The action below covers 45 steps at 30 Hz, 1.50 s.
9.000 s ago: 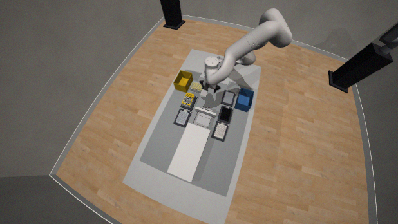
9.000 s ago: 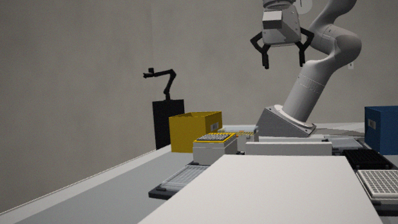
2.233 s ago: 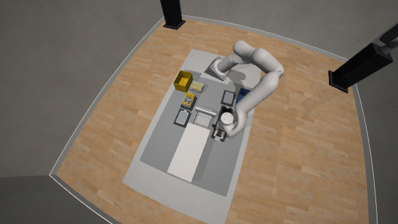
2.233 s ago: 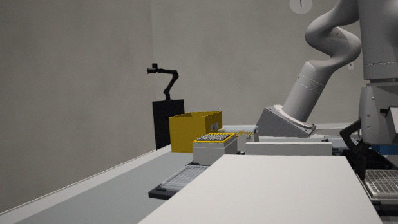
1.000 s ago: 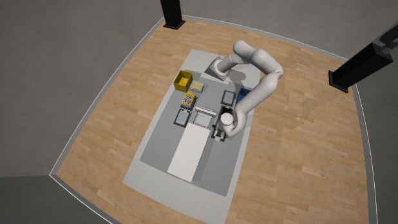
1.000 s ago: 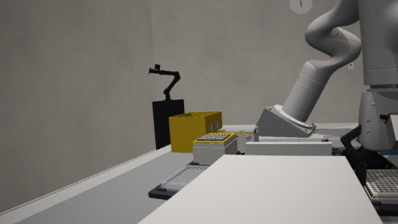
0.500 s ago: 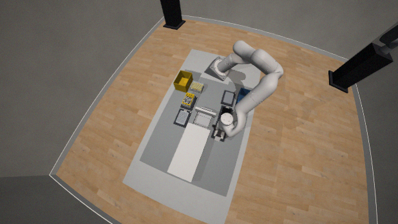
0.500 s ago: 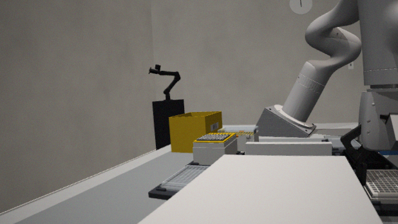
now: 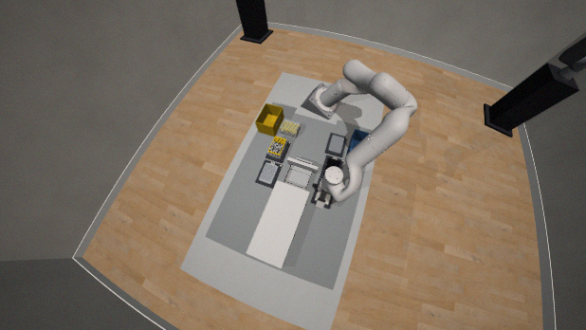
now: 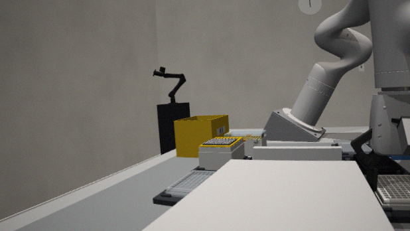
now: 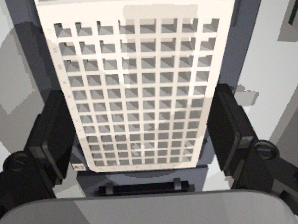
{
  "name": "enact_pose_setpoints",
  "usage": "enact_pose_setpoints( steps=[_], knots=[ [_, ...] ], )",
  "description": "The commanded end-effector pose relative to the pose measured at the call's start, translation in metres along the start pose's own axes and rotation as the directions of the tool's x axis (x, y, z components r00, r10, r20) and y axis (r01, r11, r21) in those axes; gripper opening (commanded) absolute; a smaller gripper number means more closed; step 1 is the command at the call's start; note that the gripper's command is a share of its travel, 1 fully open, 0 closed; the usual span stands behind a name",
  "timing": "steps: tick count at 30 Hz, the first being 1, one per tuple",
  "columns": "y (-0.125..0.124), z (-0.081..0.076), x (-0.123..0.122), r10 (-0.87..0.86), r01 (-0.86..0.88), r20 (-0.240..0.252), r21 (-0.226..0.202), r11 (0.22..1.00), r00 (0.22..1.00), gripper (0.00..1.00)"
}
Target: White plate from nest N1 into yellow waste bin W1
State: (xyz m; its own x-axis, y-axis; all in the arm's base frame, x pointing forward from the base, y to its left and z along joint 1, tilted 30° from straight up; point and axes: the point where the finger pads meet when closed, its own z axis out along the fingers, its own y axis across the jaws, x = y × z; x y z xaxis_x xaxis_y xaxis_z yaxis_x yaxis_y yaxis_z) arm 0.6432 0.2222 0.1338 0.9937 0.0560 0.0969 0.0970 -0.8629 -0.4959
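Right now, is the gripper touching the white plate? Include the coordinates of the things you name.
Touching: the wrist view shows the gripper [image 9: 323, 196] [image 10: 393, 179] [image 11: 140, 105] closed against both long sides of the white plate [image 10: 395, 186] [image 11: 140, 105].
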Motion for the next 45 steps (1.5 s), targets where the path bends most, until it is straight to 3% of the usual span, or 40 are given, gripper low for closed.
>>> enact_pose_setpoints(
  steps=[1,15,45],
  knots=[
    [0.0,-0.001,0.001,0.0,0.0,-0.002,0.0,1.0,1.0,0.0],
    [0.0,-0.001,0.001,0.0,0.0,-0.002,0.0,1.0,1.0,0.0],
    [0.0,-0.02,0.001,0.0,0.0,-0.002,0.0,1.0,1.0,0.0]
  ],
)
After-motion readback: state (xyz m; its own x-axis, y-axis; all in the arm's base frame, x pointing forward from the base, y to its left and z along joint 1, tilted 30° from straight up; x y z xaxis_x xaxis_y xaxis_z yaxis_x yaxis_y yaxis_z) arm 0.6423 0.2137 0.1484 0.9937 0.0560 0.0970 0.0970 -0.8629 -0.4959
